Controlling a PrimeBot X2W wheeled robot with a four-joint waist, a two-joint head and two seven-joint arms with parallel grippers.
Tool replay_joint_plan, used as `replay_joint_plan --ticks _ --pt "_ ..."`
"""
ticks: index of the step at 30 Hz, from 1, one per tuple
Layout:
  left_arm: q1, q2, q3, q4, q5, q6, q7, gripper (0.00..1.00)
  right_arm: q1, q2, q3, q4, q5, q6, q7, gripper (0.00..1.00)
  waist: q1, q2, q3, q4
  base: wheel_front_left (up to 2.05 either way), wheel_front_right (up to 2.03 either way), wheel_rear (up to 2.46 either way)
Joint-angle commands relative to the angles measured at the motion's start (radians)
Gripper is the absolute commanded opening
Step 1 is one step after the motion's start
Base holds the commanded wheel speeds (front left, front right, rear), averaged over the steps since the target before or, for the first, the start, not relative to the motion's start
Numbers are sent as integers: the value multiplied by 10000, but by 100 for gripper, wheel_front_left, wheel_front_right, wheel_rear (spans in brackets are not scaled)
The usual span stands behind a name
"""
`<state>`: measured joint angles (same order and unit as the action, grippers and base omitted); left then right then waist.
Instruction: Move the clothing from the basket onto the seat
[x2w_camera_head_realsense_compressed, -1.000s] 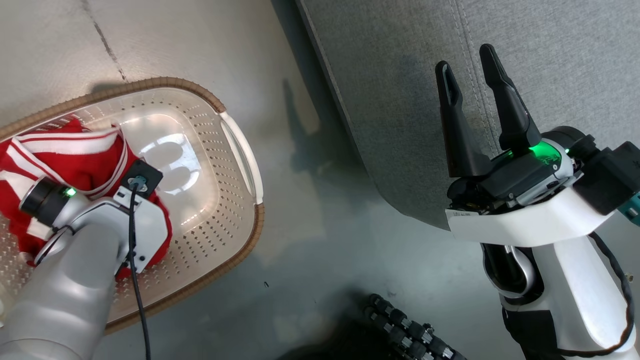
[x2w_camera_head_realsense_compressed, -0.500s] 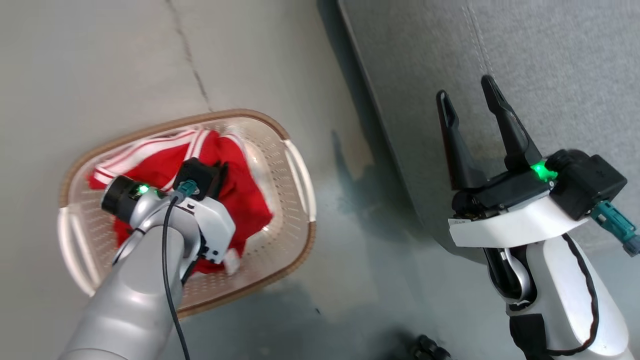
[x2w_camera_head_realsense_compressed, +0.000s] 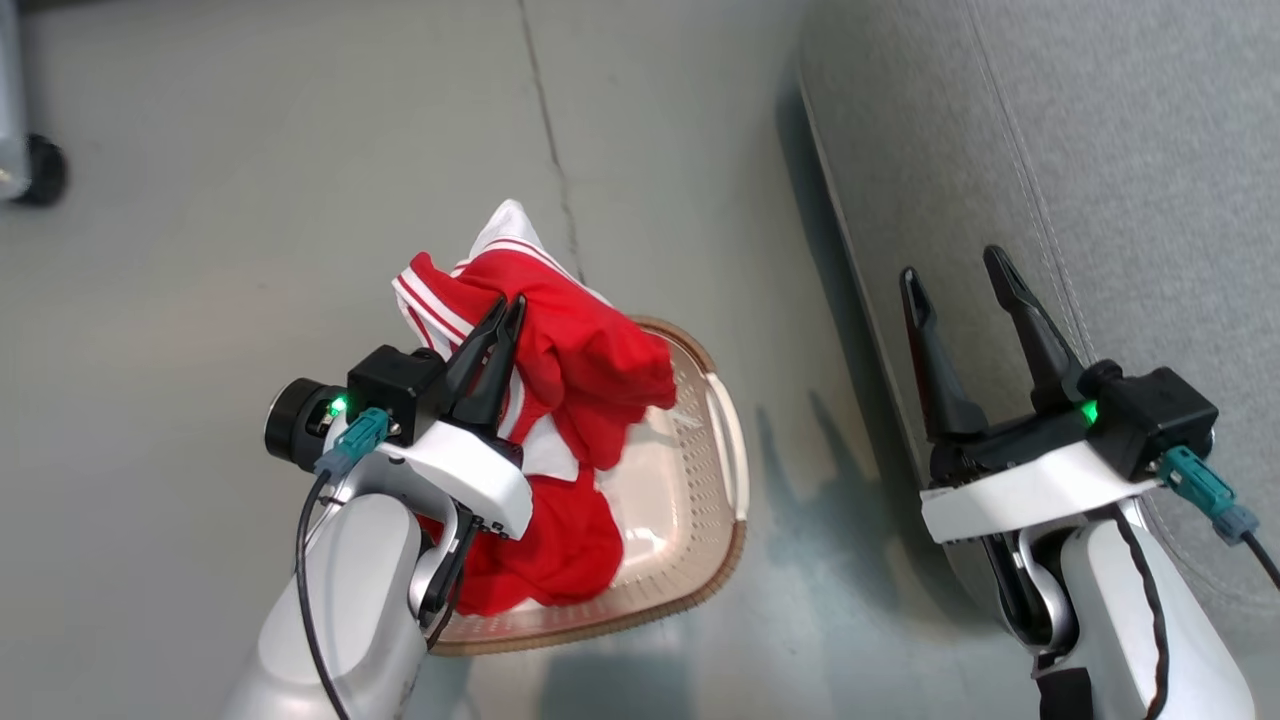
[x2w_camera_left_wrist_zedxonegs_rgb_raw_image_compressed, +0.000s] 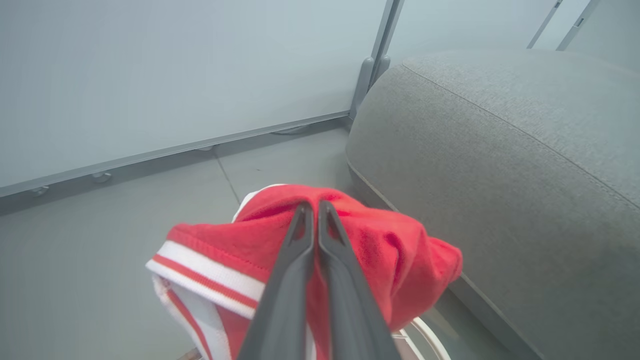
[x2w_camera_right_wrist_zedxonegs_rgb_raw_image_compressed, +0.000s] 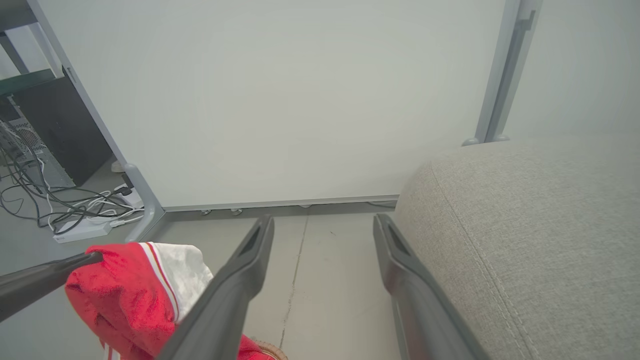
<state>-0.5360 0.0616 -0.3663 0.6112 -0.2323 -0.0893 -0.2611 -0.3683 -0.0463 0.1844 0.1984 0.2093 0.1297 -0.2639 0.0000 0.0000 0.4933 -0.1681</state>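
My left gripper (x2w_camera_head_realsense_compressed: 508, 308) is pinched tight on the soft bright-red fabric clothing (x2w_camera_head_realsense_compressed: 590, 360) with white striped trim bands. The bunch is raised above the cream-white perforated plastic basket with a brown rim (x2w_camera_head_realsense_compressed: 690, 480). More red fabric lies in the basket underneath; I can't tell whether it's a second garment or the same one trailing down. My right gripper (x2w_camera_head_realsense_compressed: 950, 268) is spread wide with nothing in it, over the edge of the large grey woven-fabric seat (x2w_camera_head_realsense_compressed: 1100, 150). The seat stands just beside the basket on the grey floor (x2w_camera_head_realsense_compressed: 250, 200).

Left wrist view: the gripper (x2w_camera_left_wrist_zedxonegs_rgb_raw_image_compressed: 310, 207) has both fingers together on the clothing (x2w_camera_left_wrist_zedxonegs_rgb_raw_image_compressed: 390, 245), seat (x2w_camera_left_wrist_zedxonegs_rgb_raw_image_compressed: 500, 165) to the right, pale grey partition panel (x2w_camera_left_wrist_zedxonegs_rgb_raw_image_compressed: 175, 75) behind.

Right wrist view: my open gripper (x2w_camera_right_wrist_zedxonegs_rgb_raw_image_compressed: 324, 220), the clothing (x2w_camera_right_wrist_zedxonegs_rgb_raw_image_compressed: 125, 295) showing its white lining, the seat (x2w_camera_right_wrist_zedxonegs_rgb_raw_image_compressed: 540, 225), plus tangled cables (x2w_camera_right_wrist_zedxonegs_rgb_raw_image_compressed: 50, 210) and a white power strip (x2w_camera_right_wrist_zedxonegs_rgb_raw_image_compressed: 80, 231) by the panel's foot.

The head view adds a dark caster wheel (x2w_camera_head_realsense_compressed: 45, 170) top left.

Count: two grippers, one basket, one seat, one garment clearly lifted.
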Motion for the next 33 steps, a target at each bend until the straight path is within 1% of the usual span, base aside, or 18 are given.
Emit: replay_joint_plan --ticks 1,4,8,15,22,33 --pt "280 19 166 -534 -113 24 -35 0 217 -79 -93 53 -89 19 55 100 0 0 -810 676 0 0 0" --pt "728 6 446 -1466 -267 69 -36 0 435 -79 -219 106 -133 19 168 100 0 0 -1223 926 0 0 0" --pt "1152 -5 748 -2467 -346 -1 -36 0 716 -79 -300 131 -180 19 366 100 0 0 -1753 1149 0 0 0" --pt "1757 31 1036 -3799 -326 -146 -37 0 1261 -77 -348 96 -169 19 694 100 0 0 -2693 1344 0 0 0" --pt "2316 150 1014 -4594 -357 -231 -37 0 1820 -79 -345 -38 -38 19 893 100 0 0 -3453 1348 0 0 0" --pt "3088 227 822 -5322 -492 -88 167 0 2590 -74 -473 -244 150 19 1086 100 0 0 -4236 1353 0 0 0"
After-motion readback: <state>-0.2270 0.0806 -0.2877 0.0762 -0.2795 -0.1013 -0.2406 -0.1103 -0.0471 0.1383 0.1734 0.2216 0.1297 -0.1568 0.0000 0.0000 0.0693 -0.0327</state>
